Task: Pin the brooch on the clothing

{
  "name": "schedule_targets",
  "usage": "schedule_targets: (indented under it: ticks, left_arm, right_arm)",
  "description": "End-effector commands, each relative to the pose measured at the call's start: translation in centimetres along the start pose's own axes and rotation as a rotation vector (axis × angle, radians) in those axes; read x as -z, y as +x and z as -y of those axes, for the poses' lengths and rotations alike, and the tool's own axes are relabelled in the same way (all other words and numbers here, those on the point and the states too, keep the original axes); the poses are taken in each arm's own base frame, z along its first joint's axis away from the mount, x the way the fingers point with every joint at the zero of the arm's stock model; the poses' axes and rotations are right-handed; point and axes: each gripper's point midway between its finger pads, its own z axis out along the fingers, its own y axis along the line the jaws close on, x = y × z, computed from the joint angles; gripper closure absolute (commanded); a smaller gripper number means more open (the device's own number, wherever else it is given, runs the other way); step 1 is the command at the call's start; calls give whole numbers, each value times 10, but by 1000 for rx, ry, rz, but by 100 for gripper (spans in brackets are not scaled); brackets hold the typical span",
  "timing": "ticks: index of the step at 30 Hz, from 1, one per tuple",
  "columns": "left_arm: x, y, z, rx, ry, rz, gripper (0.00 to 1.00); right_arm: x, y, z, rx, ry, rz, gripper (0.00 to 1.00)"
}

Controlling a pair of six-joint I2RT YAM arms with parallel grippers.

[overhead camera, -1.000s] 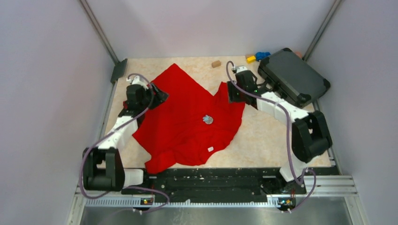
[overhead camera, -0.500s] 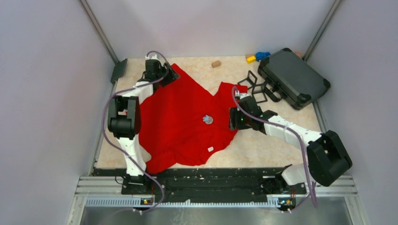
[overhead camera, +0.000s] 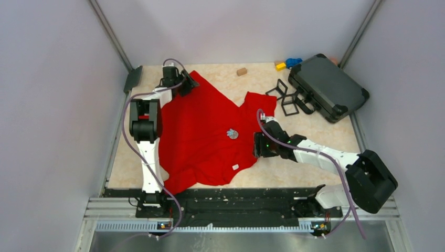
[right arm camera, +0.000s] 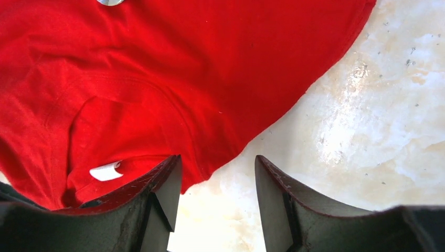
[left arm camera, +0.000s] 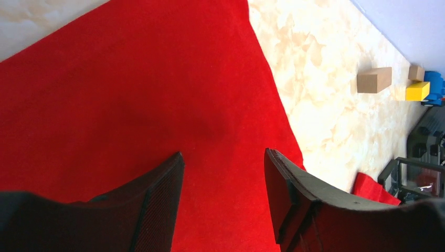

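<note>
Both hands are seen released and empty. The left hand is held with its fingers spread above the far left corner of the clothing, and only flat red fabric shows between them. The right hand is held equally parted, low over the garment's right edge, where red cloth gives way to the bare table.

Further in, the brooch, a small silvery piece, is found on the middle of the clothing, well apart from both hands. Whether its pin has been passed through the cloth cannot be told; if it has not, the fastening is what is left.

The clothing is spread flat, its long axis judged to run from the white tag at the near side toward the far left corner. The brooch is too small for its heading to be read.
</note>
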Motion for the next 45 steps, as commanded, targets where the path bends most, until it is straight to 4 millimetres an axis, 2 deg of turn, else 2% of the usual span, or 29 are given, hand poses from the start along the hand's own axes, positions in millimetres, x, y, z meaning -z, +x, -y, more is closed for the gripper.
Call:
schedule_targets:
  ticks: [1,5,9,14,15,24,32,34,36,39,42,43,45]
  left_arm:
    - [-9,0,-15,35,-8,-18,38]
    - [-16,6,-27,56,-19,-55,38]
    - [-23,9,-28,72,-12,-77,38]
    - [-27,6,-26,91,-5,-69,38]
    - [-25,-3,-38,109,-17,-57,38]
    - [-29,-18,-53,158,-21,-36,38]
    - [-34,-24,-51,156,-2,-35,38]
    - [-34,-28,-46,133,13,-33,36]
    - [-31,-29,-40,86,20,-37,27]
    - [-24,-32,-23,21,59,-38,11]
    - [-3,-46,8,-57,106,4,4]
    - [2,-47,14,-81,106,16,3]
    - [25,-63,33,-134,106,69,2]
  right_arm:
    - [-12,-2,-10,-22,-21,23,48]
    - [-21,4,-9,-32,-17,2,57]
    - [-26,12,-4,-38,8,-23,71]
    - [-25,22,5,-48,44,-51,84]
    - [-25,25,7,-50,50,-57,86]
    - [-22,44,18,-82,80,-93,96]
    - [-14,37,22,-86,105,-63,98]
    - [-13,30,19,-73,95,-48,96]
    - [-11,22,15,-44,79,-31,87]
    - [-6,9,7,1,57,-10,65]
    - [6,-12,-8,57,-2,31,43]
    - [10,-20,-12,73,-14,49,39]
    - [20,-36,-15,90,-15,88,33]
